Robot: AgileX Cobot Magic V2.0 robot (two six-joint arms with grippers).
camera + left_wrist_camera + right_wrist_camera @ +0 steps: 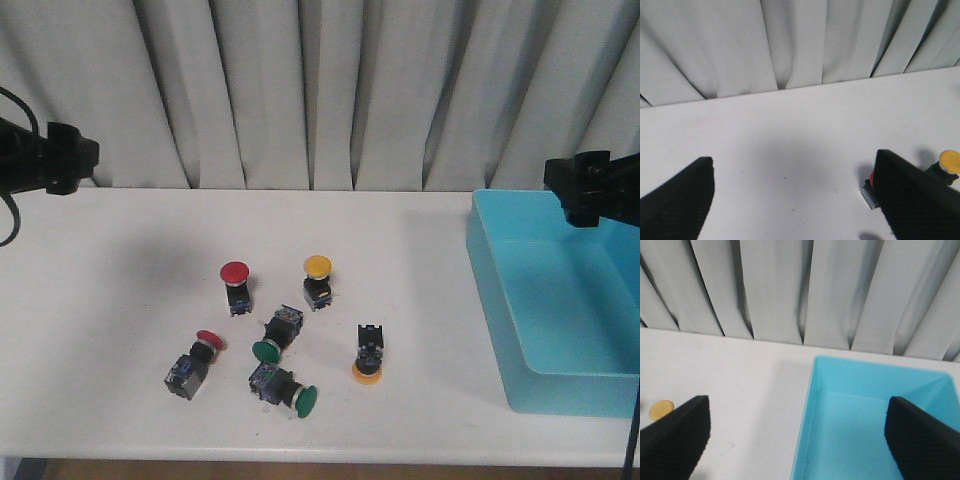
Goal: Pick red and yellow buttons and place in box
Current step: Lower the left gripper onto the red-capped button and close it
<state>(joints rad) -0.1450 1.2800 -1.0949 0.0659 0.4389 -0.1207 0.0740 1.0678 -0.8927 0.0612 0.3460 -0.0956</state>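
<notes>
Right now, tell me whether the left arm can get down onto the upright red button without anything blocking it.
Probably yes. The upright red button stands cap up at the back of the cluster, apart from its neighbours, with nothing above it. The left gripper is open and holds nothing, off to the button's left.

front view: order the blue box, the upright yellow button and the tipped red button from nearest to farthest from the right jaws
1. The blue box, right side, directly under the right gripper.
2. The upright yellow button, mid-table, well left of the box.
3. The tipped red button, front left, farthest away.
</notes>
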